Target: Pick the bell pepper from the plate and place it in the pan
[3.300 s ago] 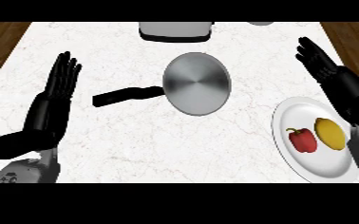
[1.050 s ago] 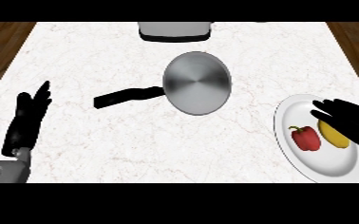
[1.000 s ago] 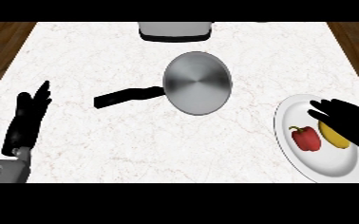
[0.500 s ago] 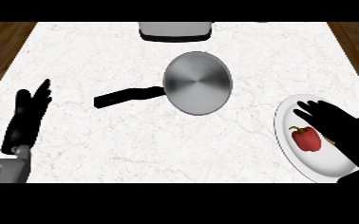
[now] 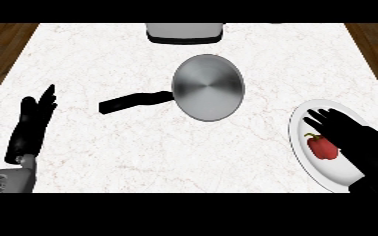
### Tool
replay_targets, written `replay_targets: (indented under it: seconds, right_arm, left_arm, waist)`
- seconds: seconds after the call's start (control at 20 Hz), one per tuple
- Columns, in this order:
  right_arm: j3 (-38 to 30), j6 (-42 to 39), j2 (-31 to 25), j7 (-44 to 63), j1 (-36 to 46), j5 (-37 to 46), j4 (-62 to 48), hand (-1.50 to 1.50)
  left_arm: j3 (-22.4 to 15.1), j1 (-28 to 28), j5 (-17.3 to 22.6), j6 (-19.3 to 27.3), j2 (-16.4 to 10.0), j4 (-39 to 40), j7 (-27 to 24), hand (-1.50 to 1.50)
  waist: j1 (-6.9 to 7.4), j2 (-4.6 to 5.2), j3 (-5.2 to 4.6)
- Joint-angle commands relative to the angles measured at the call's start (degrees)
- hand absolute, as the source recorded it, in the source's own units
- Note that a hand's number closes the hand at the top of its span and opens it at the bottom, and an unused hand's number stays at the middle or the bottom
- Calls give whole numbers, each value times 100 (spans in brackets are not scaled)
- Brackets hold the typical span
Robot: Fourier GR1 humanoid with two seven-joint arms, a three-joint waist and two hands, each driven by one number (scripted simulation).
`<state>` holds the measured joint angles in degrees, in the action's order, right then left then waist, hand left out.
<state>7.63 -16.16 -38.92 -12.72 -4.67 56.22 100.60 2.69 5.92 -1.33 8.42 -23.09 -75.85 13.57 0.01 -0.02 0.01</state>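
— So, how is your right hand placed?
— My right hand [image 5: 353, 135] hovers over the plate [image 5: 304, 160], fingers straight and spread, gripping nothing.
— And the bell pepper [image 5: 323, 148]?
— On the plate, just beside my palm at its eight o'clock. The pan [image 5: 208, 87] sits well apart, at ten o'clock. My left hand [image 5: 33, 125] rests open at nine o'clock.

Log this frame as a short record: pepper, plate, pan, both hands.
bell pepper: red, lying on the plate, not lifted
plate: white, at the right edge of the counter
pan: mid-counter, nothing in it, black handle pointing left
right hand: open, over the plate, just right of the pepper, not curled round it
left hand: open, resting near the left edge, fingers up
other: grey object at the far edge, cut off by the view
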Motion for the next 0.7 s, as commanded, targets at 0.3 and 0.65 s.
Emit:
replay_targets:
  seconds: [0.3,0.65]
  right_arm:
    - [-66,68,642,-414,112,754,-528,-150]
    - [-108,375,1017,-503,191,1189,-1079,-150]
  left_arm:
    - [423,302,-188,-259,109,110,123,0]
    - [450,-476,-293,-433,285,-297,-147,0]
  waist:
    - [-10,1,-1]
    - [17,-2,0]
